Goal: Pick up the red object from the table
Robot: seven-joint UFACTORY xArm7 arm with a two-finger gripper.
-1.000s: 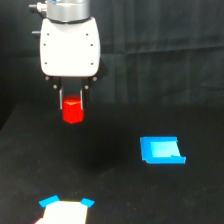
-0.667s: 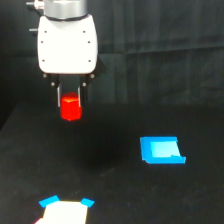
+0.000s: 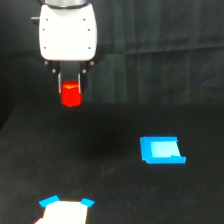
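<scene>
You have the red object [image 3: 71, 94] clamped between the fingers of the gripper [image 3: 70, 90], hanging at six o'clock beneath the white wrist, clear above the table [image 3: 110, 190]. It sits upright in the grasp, so any further move is straight up, toward twelve.

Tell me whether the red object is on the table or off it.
Off it. The red object hangs between the gripper fingers, with bare table below.
</scene>
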